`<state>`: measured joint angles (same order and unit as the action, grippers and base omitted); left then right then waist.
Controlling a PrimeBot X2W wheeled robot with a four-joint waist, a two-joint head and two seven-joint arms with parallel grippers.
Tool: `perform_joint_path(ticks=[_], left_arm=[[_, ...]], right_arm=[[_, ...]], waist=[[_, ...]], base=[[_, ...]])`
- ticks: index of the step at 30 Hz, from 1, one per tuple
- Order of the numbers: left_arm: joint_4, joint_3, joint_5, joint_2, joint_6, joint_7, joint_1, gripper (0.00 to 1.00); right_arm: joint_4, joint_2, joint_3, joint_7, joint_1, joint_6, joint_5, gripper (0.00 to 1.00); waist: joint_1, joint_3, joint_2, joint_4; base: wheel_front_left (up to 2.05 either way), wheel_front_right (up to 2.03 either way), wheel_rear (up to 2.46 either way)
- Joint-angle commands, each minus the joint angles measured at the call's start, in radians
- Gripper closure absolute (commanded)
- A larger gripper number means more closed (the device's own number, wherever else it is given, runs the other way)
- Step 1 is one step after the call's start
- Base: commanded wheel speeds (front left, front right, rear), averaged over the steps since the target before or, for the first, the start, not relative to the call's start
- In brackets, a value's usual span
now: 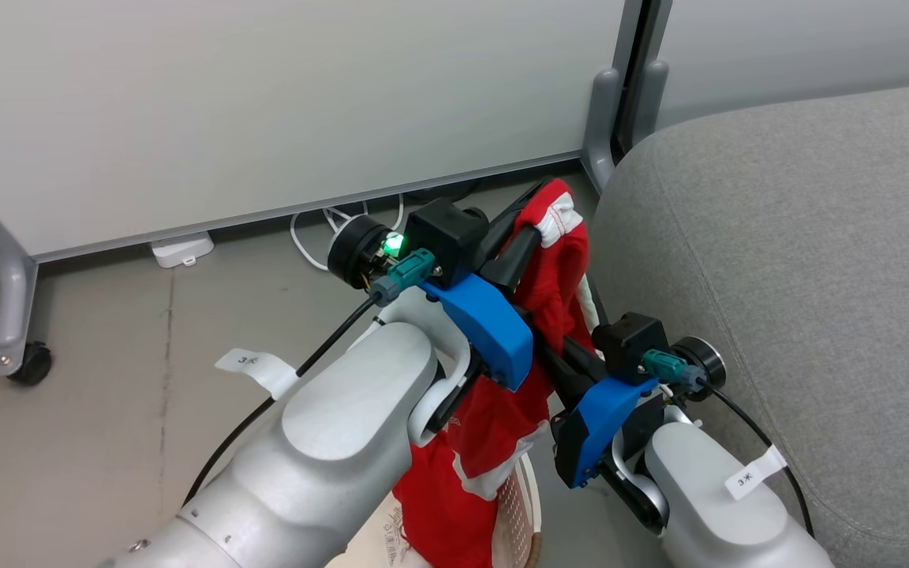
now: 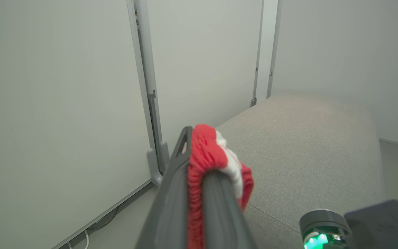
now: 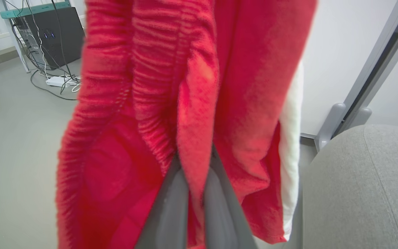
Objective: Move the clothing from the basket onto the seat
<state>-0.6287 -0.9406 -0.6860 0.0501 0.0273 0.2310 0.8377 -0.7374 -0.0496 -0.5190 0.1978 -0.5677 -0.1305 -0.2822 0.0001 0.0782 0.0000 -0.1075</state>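
Observation:
A red garment (image 1: 557,276) with a white band hangs lifted above the basket (image 1: 516,505), its lower hem hanging free. My left gripper (image 1: 537,211) holds the garment's top edge, shut on it; in the left wrist view the fabric (image 2: 206,155) bunches between the dark fingers (image 2: 174,193). Lower down, my right gripper (image 1: 553,335) is shut on the same garment (image 3: 143,103), pinching a fold between its fingers (image 3: 171,207). The grey seat (image 1: 802,260) lies just right of both grippers, with the cloth close beside its rounded edge.
A pale partition panel (image 1: 265,102) on grey wheeled legs, with a caster (image 1: 28,364), stands behind. A white adapter (image 1: 181,248) and cables (image 1: 320,237) lie on the floor at its base. A dark computer case (image 3: 54,34) with wires sits further off.

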Motion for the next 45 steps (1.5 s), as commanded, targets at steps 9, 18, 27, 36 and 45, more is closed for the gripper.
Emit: perform_joint_path(ticks=[9, 18, 27, 36, 45], left_arm=[[-0.014, -0.017, -0.023, 0.001, -0.005, 0.007, 0.021, 1.00], [-0.028, -0.036, -0.040, 0.001, -0.008, -0.002, 0.028, 0.01], [-0.047, -0.055, -0.054, 0.013, -0.006, -0.024, 0.007, 0.00], [-0.014, -0.047, -0.062, 0.072, -0.005, 0.006, -0.075, 0.00], [0.133, 0.007, -0.037, 0.171, 0.016, 0.035, -0.213, 0.00]], right_arm=[[-0.027, -0.001, 0.009, 0.017, -0.020, 0.000, -0.004, 1.00], [-0.037, -0.001, 0.009, 0.023, -0.023, 0.000, 0.000, 1.00], [-0.041, -0.001, 0.026, 0.030, -0.036, 0.000, -0.004, 1.00], [-0.043, -0.001, 0.109, 0.045, -0.051, 0.000, 0.017, 1.00], [-0.020, -0.001, 0.196, 0.055, -0.044, 0.000, 0.063, 1.00]], waist=[[-0.0001, -0.004, 0.0000, 0.000], [-0.0001, -0.003, 0.0000, 0.000], [-0.0001, 0.003, 0.0000, 0.002], [-0.0001, 0.012, 0.0000, 0.000], [-0.0001, 0.020, 0.0000, -0.011]], base=[[0.00, 0.00, 0.00], [0.00, 0.00, 0.00], [0.00, 0.00, 0.00], [0.00, 0.00, 0.00], [0.00, 0.00, 0.00]])
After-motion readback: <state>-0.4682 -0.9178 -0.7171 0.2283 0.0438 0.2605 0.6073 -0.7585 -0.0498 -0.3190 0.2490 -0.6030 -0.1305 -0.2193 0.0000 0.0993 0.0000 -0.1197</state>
